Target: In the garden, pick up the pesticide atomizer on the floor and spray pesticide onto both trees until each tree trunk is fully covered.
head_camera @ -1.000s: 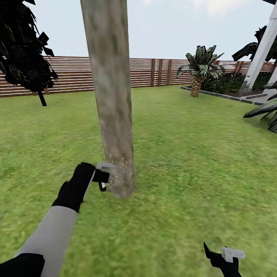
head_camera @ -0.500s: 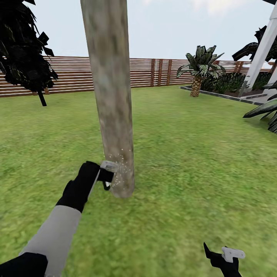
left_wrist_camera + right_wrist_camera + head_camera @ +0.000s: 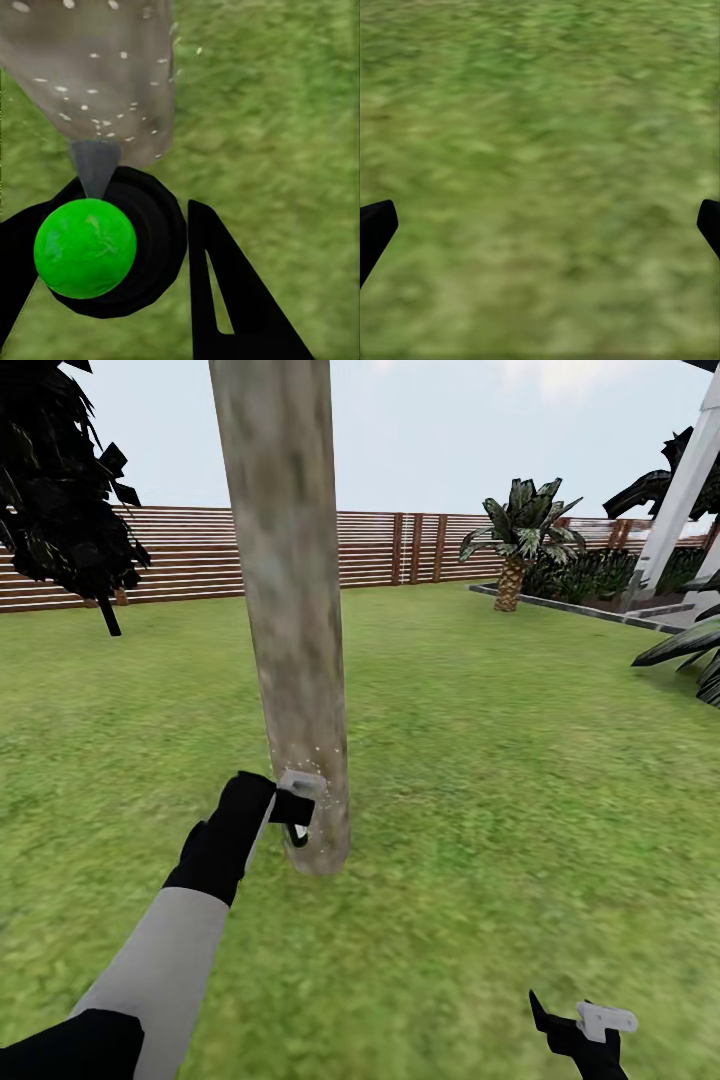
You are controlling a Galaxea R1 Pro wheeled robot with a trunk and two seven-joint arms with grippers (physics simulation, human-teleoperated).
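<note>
The left gripper (image 3: 290, 807) pinches the tiny black pesticide atomizer (image 3: 296, 822) with a pale grey trigger head and a green patch. In the left wrist view the black fingers (image 3: 225, 285) press on both sides of the bottle (image 3: 112, 240). The bottle is low down, just beside the foot of the thick, pale grey-beige mottled tree trunk (image 3: 285, 590), a little above the blurry green grass lawn (image 3: 480, 780).

The picking-up part is done, because the bottle is in the gripper and off the grass. Spraying is under way. Small white specks sit on the bottom part of the trunk (image 3: 97, 67), near the nozzle. Higher up, the trunk looks bare of specks, so I think most of this trunk is left to cover. The other tree is also left to do, and I cannot tell from here which tree that is.

The pale grey nozzle (image 3: 94, 166) points at the trunk, very close to it. The bottle's long way seems to run about level, from the gripper toward the trunk, but it is so small that I am not sure.

The right gripper (image 3: 580, 1025) hangs low over the grass, well apart from the trunk. Its black fingertips (image 3: 375, 229) are spread wide and hold nothing.

A brown slat wooden fence (image 3: 400, 545) stands far behind.
</note>
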